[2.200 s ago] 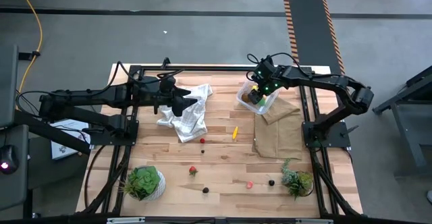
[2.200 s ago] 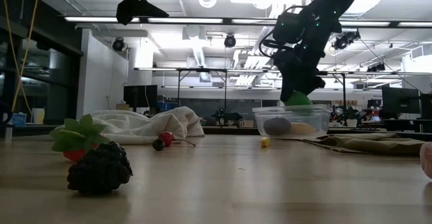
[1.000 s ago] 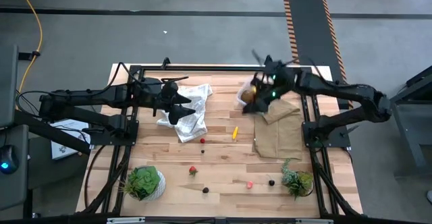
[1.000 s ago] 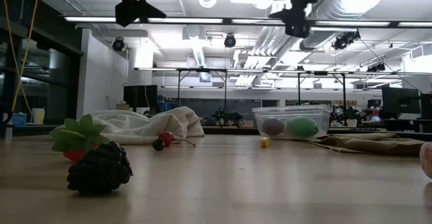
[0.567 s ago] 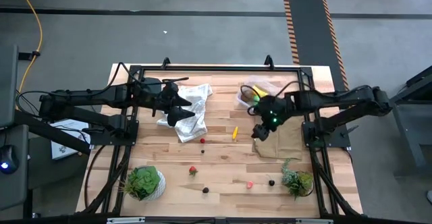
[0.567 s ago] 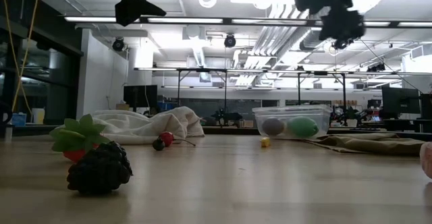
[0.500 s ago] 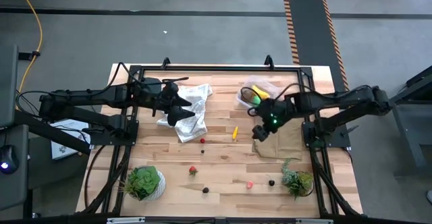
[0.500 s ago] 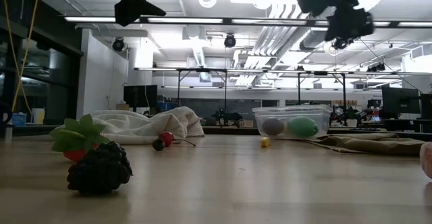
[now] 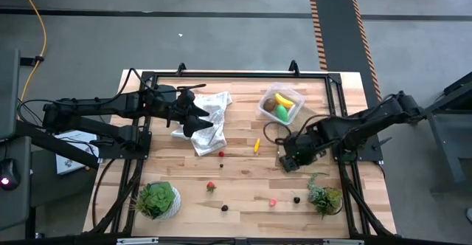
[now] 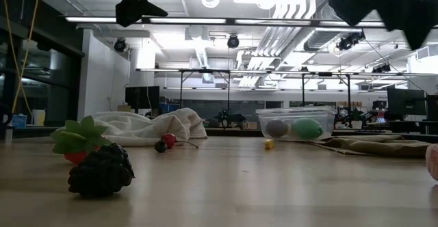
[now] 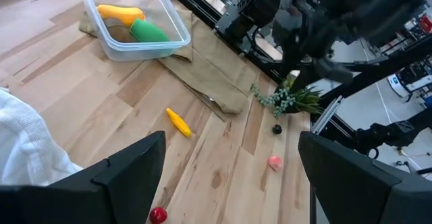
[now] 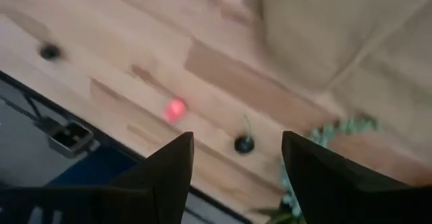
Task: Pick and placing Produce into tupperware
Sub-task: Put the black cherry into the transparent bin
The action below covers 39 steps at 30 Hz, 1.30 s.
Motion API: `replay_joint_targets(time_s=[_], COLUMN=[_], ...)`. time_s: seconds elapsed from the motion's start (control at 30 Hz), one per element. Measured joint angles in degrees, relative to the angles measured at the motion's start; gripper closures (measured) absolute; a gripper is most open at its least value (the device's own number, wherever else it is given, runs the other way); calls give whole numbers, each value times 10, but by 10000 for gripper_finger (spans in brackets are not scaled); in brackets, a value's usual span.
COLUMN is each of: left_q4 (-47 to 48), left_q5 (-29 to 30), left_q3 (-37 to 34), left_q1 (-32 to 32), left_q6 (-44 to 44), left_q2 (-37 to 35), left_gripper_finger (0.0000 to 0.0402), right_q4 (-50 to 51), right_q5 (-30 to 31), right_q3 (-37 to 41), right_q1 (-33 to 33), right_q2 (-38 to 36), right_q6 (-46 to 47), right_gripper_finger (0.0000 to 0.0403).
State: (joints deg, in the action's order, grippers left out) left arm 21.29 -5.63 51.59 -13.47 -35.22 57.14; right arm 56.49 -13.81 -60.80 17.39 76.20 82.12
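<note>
The tupperware (image 9: 281,104) sits in the upper right of the high view, holding a yellow banana (image 9: 284,99), a green oval (image 9: 285,112) and a brown ball (image 9: 271,105). Right tool (image 9: 290,161), spread and empty, hangs lower right above the brown cloth (image 9: 304,156). Left tool (image 9: 199,122), also spread, waits over the white cloth (image 9: 209,129) on the desk (image 9: 243,178).

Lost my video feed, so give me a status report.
Right gripper open, empty, above brown cloth. Left gripper open over white cloth. Tupperware holds three pieces. Nothing in the way.
</note>
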Motion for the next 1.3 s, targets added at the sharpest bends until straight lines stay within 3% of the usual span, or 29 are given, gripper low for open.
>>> replay_joint_targets(time_s=[0.37, 0.7, 0.93, 1.3], left_q4=[46, 58, 60, 85], left_q5=[1, 7, 1, 0], left_q3=[0, 0, 0, 0], left_q1=[0, 0, 0, 0], left_q6=[3, 24, 24, 24], left_q2=[0, 0, 0, 0], left_gripper_finger=[73, 73, 73, 73], right_q4=[0, 115, 168, 126], right_q5=[-25, 47, 58, 45], right_q3=[-12, -157, -234, -239], right_q1=[70, 101, 128, 187], right_q2=[96, 222, 311, 327], right_q6=[34, -43, -104, -22], right_gripper_finger=[187, 187, 187, 187])
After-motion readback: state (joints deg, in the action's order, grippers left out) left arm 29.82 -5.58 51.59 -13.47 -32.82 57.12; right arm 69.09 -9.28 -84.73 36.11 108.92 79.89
